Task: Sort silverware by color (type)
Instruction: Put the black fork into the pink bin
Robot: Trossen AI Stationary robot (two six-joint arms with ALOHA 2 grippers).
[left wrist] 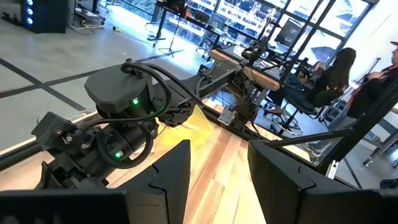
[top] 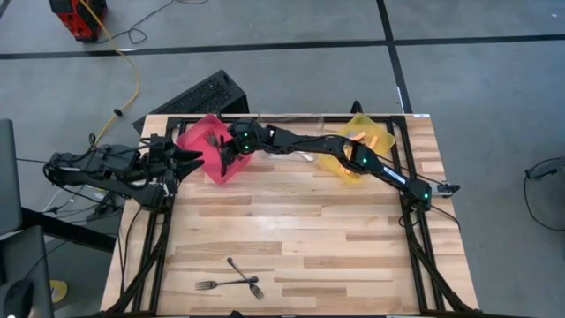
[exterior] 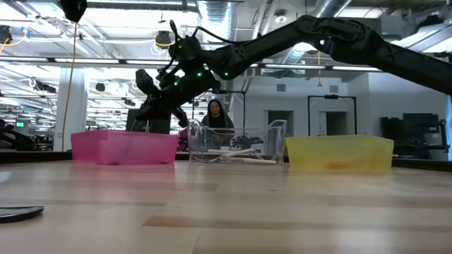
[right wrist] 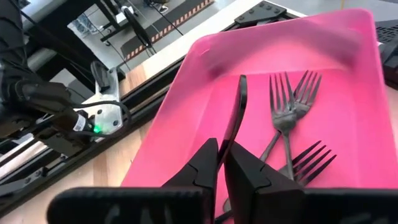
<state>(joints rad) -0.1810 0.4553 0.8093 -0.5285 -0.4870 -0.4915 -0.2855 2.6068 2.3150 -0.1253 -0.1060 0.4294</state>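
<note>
My right gripper [right wrist: 221, 160] reaches across the table and hangs over the pink bin [top: 196, 134], shut on a dark fork [right wrist: 238, 109]. Three more dark forks [right wrist: 287, 115] lie flat on the bin's floor. In the low view the gripper [exterior: 150, 113] dips toward the bin [exterior: 123, 147]. Two dark forks [top: 231, 281] lie crossed on the wood near the table's near edge. My left gripper [top: 188, 159] waits open at the table's left edge beside the pink bin; its fingers [left wrist: 177, 168] stand apart. My right gripper pinches the dark fork's handle [right wrist: 229, 144] between its two fingers, which lie across it. The handle's free end [right wrist: 242, 79] sticks out past the fingertips over the bin floor. The fork's head is hidden behind the fingers. The fork is held over the bin.
A clear bin [exterior: 275, 137] with silver forks [exterior: 236, 152] stands at the far edge between the pink bin and a yellow bin [top: 340, 163], which holds orange-handled forks [top: 360, 135]. Bare wood spans the table's middle. A person sits in the room beyond.
</note>
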